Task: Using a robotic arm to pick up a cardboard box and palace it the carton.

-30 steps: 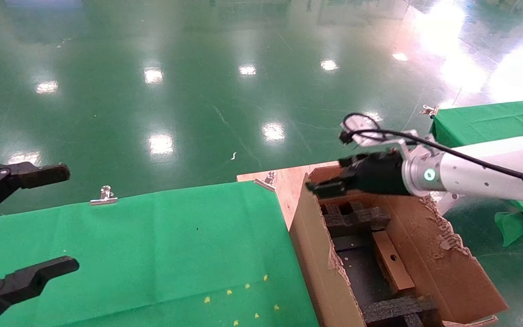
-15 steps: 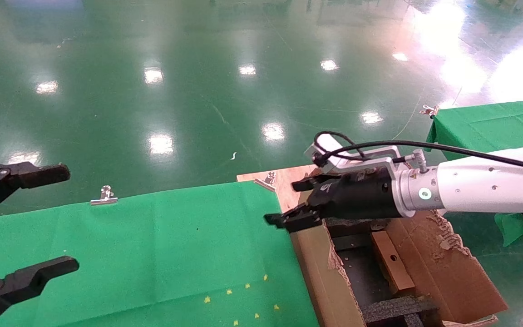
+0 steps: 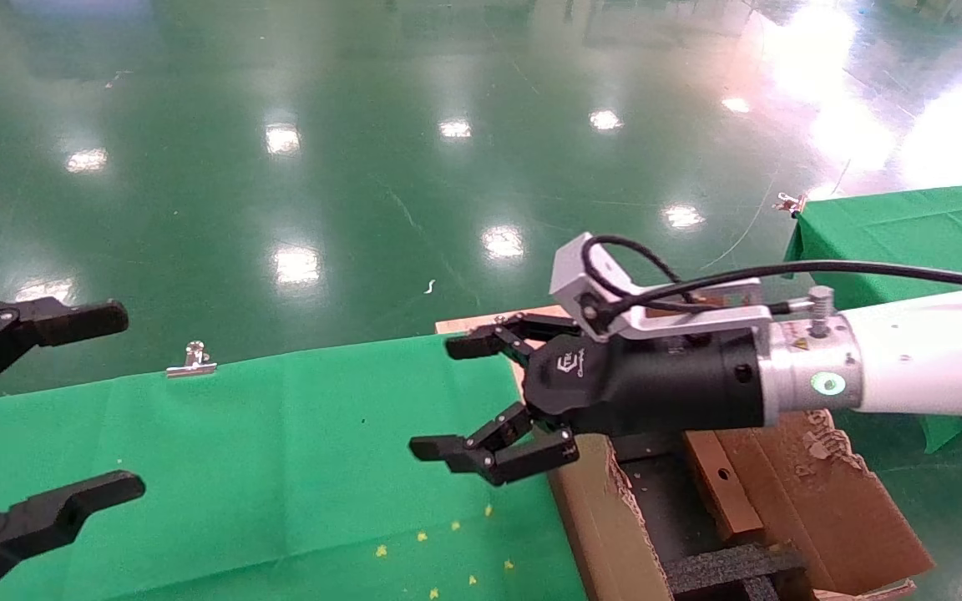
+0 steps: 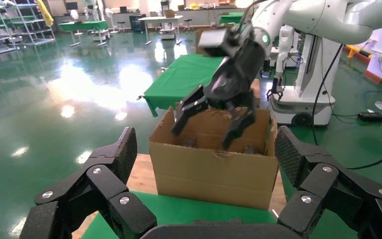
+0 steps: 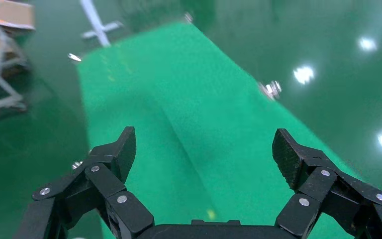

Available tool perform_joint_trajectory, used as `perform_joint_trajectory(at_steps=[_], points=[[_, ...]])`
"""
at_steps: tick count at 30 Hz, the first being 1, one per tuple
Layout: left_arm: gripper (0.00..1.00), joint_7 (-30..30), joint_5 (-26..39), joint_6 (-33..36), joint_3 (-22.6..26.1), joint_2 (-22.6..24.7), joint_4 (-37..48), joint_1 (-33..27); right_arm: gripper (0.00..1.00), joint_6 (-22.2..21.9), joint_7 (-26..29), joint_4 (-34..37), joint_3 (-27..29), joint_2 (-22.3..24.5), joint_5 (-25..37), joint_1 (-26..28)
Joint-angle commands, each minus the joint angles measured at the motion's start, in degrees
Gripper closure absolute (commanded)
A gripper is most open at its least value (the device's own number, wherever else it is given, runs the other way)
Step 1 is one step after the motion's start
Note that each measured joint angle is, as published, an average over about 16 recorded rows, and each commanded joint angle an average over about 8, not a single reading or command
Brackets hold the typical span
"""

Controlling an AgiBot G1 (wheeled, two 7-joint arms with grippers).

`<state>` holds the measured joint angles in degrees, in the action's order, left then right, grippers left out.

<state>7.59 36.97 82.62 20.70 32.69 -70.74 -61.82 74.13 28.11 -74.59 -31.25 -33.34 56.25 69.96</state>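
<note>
The robotic arm, white with a green ring light, reaches in from the right. Its black right gripper (image 3: 448,396) is open and empty, above the right edge of the green cloth, just left of the carton (image 3: 598,517). The left wrist view shows it (image 4: 204,134) above the carton (image 4: 209,169). In the right wrist view its fingers (image 5: 114,154) are spread over green cloth. The small cardboard box (image 3: 727,501), with its round hole up, lies inside the carton between black foam inserts (image 3: 731,568). My left gripper (image 3: 118,401) is open and empty at the left edge.
A green cloth table (image 3: 281,451) lies before me with metal clips (image 3: 191,361) on its far edge. The carton stands on a wooden board (image 3: 531,334). A second green table (image 3: 890,221) is at the far right. Shiny green floor lies beyond.
The right arm has swung left from above the carton out over the green cloth, and its jaws have stayed open. The left gripper and the small box have not moved.
</note>
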Motion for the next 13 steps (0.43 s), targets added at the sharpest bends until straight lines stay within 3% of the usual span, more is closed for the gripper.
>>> perform_joint_trajectory(at_steps=[1, 8, 13], points=[[0.00, 0.00, 0.00, 0.00, 0.00, 0.00, 0.00, 0.00, 0.00, 1.97, -2.95, 0.17, 2.59, -0.29, -2.45, -1.43], [0.00, 0.00, 0.00, 0.00, 0.00, 0.00, 0.00, 0.00, 0.00, 8.73, -13.11, 0.77, 11.50, -1.27, -10.87, -6.34], [0.00, 0.00, -0.01, 0.00, 0.00, 0.00, 0.00, 0.00, 0.00, 11.37, -17.12, 0.99, 15.03, -1.65, -14.19, -8.26]])
